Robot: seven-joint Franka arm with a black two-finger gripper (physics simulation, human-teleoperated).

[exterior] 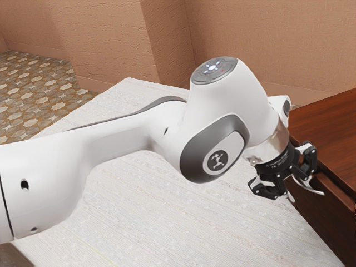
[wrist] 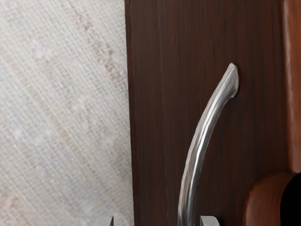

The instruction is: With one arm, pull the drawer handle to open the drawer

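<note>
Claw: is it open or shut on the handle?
Open. The claw straddles the handle; one fingertip stands clear of it.

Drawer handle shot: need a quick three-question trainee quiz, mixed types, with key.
1. True or false: the gripper is shut on the drawer handle.
2. Multiple choice: the drawer handle is A) a round knob, B) a curved silver bar, C) a black loop.
3. Fill in: the drawer front is made of dark ____.
Key: 1 false; 2 B; 3 wood.
</note>
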